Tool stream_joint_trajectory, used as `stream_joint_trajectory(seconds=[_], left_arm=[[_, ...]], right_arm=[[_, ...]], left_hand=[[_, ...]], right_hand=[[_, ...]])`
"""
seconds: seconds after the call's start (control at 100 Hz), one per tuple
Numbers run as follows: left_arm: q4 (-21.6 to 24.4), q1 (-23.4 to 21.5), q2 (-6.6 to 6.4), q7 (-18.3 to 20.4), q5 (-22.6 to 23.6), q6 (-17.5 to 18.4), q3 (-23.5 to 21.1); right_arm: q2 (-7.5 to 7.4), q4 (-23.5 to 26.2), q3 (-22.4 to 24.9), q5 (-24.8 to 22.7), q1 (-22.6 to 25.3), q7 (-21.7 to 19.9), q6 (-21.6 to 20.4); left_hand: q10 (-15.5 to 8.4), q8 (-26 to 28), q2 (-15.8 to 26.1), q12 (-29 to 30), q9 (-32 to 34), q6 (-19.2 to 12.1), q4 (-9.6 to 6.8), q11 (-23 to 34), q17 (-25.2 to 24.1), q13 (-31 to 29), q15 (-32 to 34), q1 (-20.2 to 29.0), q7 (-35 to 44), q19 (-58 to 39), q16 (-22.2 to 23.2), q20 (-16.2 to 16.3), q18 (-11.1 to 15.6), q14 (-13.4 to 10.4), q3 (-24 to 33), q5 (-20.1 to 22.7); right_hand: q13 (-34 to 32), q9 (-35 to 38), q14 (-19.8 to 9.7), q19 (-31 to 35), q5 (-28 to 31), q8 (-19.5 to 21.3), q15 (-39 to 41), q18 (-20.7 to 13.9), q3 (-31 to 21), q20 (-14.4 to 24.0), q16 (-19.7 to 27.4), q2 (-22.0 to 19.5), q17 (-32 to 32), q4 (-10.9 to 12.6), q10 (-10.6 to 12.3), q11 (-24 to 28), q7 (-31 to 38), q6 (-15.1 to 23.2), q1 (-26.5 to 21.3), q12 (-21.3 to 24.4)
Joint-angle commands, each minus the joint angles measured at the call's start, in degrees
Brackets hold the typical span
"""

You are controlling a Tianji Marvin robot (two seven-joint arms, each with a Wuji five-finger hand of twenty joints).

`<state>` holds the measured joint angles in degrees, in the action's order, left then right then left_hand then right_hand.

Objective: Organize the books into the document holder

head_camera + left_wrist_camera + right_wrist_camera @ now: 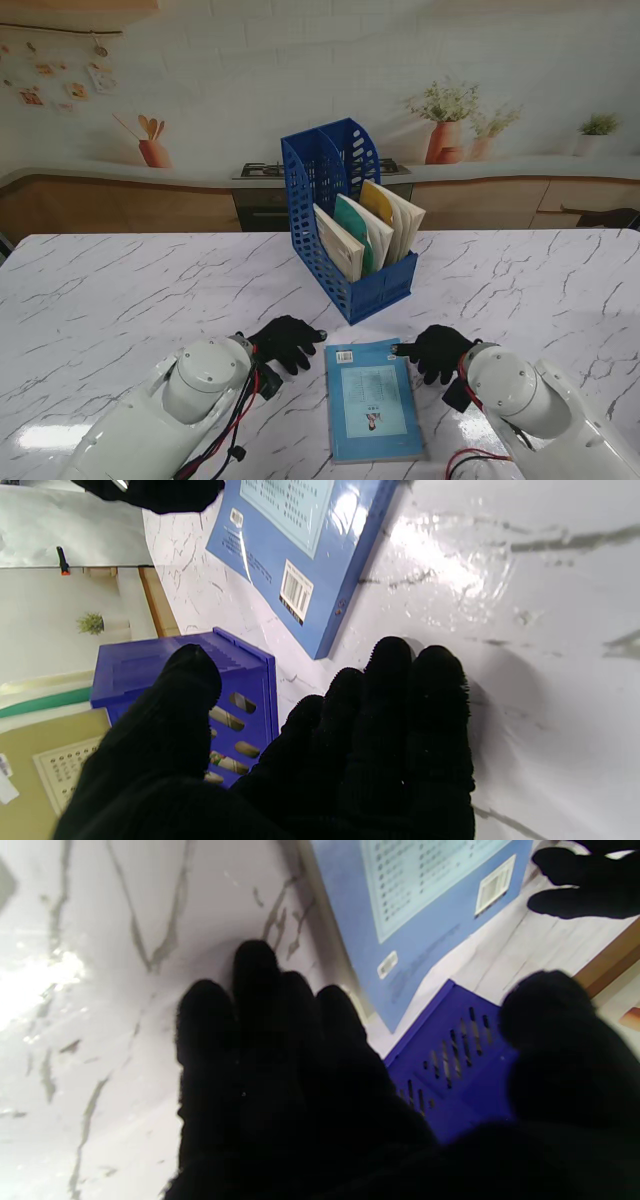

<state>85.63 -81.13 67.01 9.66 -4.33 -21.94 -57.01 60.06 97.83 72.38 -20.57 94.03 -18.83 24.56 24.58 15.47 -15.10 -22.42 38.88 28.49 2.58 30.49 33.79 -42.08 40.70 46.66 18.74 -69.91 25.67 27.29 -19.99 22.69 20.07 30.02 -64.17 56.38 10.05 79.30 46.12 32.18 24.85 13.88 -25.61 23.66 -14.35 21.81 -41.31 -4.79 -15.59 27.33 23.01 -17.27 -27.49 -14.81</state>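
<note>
1. The book lies flat on the table, cover up, nearer to me than the holder and well apart from it
2. Its long axis runs from near me toward the holder, roughly in line with the holder's open front
3. The left hand sits just beside the book's far left corner; the right hand sits just beside its far right corner. The book lies between them
4. Both hands hold nothing. Fingers of the left hand are extended and close together, thumb spread apart; the right hand's fingers look the same in its wrist view
5. Whether either hand touches the book's edge cannot be told; the right looks nearer
6. The holder already carries four books leaning in its slots
7. Judgement: the next move calls for lifting a long edge, since the book lies flat with no gap under it. Either hand could reach inward for this
</note>
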Motion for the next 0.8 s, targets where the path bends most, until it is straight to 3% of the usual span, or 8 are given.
stream_joint_trajectory(seconds=[0.0, 0.48, 0.61, 0.67, 0.7, 0.74, 0.76, 0.79], left_arm=[[-1.7, -0.2, 0.43, 1.0, -1.3, -0.3, 1.2], [-3.5, 0.6, 1.54, 1.3, -6.2, -5.4, 2.3], [-3.8, 0.3, 2.12, 0.9, -9.4, -5.4, 1.6], [-4.0, 0.2, 2.40, 1.0, -11.7, -5.3, 1.2], [-4.0, 0.2, 2.40, 1.4, -12.6, -5.4, 1.0], [-4.1, 0.1, 2.42, 1.8, -13.3, -5.0, 0.8], [-4.1, 0.1, 2.53, 1.7, -13.7, -4.7, 0.8], [-4.3, 0.0, 2.72, 1.3, -14.3, -4.3, 0.7]], right_arm=[[0.82, -1.5, -1.7, 0.7, 0.5, -0.4, 1.0], [1.15, -2.7, -3.6, 3.0, -0.2, 0.2, 1.2], [1.29, -2.8, -3.9, 3.3, -0.2, 0.7, 1.1], [1.34, -2.8, -4.1, 3.4, -0.3, 0.8, 1.0], [1.35, -2.8, -4.2, 3.5, -0.3, 0.9, 1.0], [1.38, -2.9, -4.4, 3.6, -0.4, 1.0, 0.9], [1.40, -2.9, -4.4, 3.6, -0.4, 1.0, 0.9], [1.43, -3.0, -4.5, 3.7, -0.5, 1.1, 0.8]], left_hand=[[8.1, -1.3, 0.3, 1.8, -2.1, 7.5, -0.46, -3.2, 2.7, 0.8, -3.2, -0.6, -1.7, 1.4, -1.9, -1.3, 0.3, 5.5, -0.1, 0.6], [11.2, -2.3, 0.7, 1.9, -5.0, 10.8, -1.02, -3.0, 6.6, 0.8, -3.4, 0.6, -13.8, 3.9, -2.3, -6.2, 1.7, 5.1, 2.2, 0.5], [10.5, -1.5, 0.4, 1.7, -4.1, 10.4, -1.09, -2.5, 8.0, -0.8, -3.0, 0.8, -14.2, 4.5, -2.3, -7.1, 2.3, 3.6, 3.2, 0.5], [10.2, -1.1, 0.2, 1.6, -3.8, 10.2, -1.07, -2.3, 8.2, -0.4, -3.0, 0.8, -14.2, 4.5, -2.3, -7.6, 1.9, 5.4, 4.0, 0.7], [9.5, -1.0, 0.2, 1.5, -3.7, 9.9, -1.02, -2.3, 7.5, -0.9, -2.9, 0.6, -14.3, 4.8, -2.3, -7.8, 1.8, 3.5, 4.1, 0.5], [8.9, -0.8, 0.2, 1.5, -3.5, 9.7, -1.00, -2.1, 7.1, -0.4, -3.2, 0.6, -14.4, 4.6, -2.4, -7.8, 2.0, 4.5, 4.3, 0.5], [8.5, -0.7, 0.1, 1.4, -3.2, 9.6, -1.00, -1.9, 7.0, -1.2, -2.8, 0.6, -14.3, 4.2, -2.3, -7.6, 2.2, 2.9, 4.5, 0.6], [8.5, -0.5, -0.2, 1.3, -3.0, 9.5, -1.00, -1.8, 6.9, -1.3, -2.9, 0.7, -14.3, 3.6, -2.4, -7.4, 2.0, 4.3, 4.8, 0.7]], right_hand=[[-1.1, 0.6, 3.6, 0.9, 0.5, -1.3, -2.2, 10.8, 0.1, -1.2, 2.8, 1.9, -2.4, -0.4, -5.3, -4.6, -0.1, -3.8, 0.0, 1.6], [-0.5, -0.5, 3.8, 0.5, -0.2, -2.1, -3.3, 10.4, -3.1, -2.8, 3.5, 1.2, -2.2, 0.0, -5.6, -5.1, -0.3, -4.1, -1.7, 1.7], [-0.3, -0.8, 3.8, 0.3, -0.5, -2.2, -3.5, 10.3, -4.1, -3.2, 3.6, 1.2, -1.9, 0.0, -5.5, -5.1, -0.3, -4.1, -1.9, 1.7], [-0.1, -1.0, 3.7, 0.2, -0.6, -2.3, -3.7, 10.3, -4.3, -3.3, 3.6, 1.1, -1.8, -0.1, -5.5, -5.2, -0.3, -4.1, -2.0, 1.8], [0.0, -1.0, 3.7, 0.2, -0.6, -2.3, -3.7, 10.3, -4.4, -3.3, 3.7, 1.2, -1.7, -0.1, -5.4, -5.2, -0.3, -4.1, -2.0, 1.8], [0.1, -1.1, 3.7, 0.1, -0.7, -2.3, -3.8, 10.2, -4.6, -3.4, 3.7, 1.2, -1.6, -0.1, -5.5, -5.2, -0.3, -4.1, -2.1, 1.8], [0.1, -1.1, 3.7, 0.1, -0.7, -2.4, -3.8, 10.3, -4.7, -3.5, 3.7, 1.3, -1.5, -0.1, -5.5, -5.2, -0.3, -4.1, -2.1, 1.7], [0.1, -1.2, 3.7, 0.1, -0.7, -2.4, -3.8, 10.3, -4.8, -3.5, 3.7, 1.3, -1.5, -0.1, -5.4, -5.2, -0.3, -4.1, -2.2, 1.8]])
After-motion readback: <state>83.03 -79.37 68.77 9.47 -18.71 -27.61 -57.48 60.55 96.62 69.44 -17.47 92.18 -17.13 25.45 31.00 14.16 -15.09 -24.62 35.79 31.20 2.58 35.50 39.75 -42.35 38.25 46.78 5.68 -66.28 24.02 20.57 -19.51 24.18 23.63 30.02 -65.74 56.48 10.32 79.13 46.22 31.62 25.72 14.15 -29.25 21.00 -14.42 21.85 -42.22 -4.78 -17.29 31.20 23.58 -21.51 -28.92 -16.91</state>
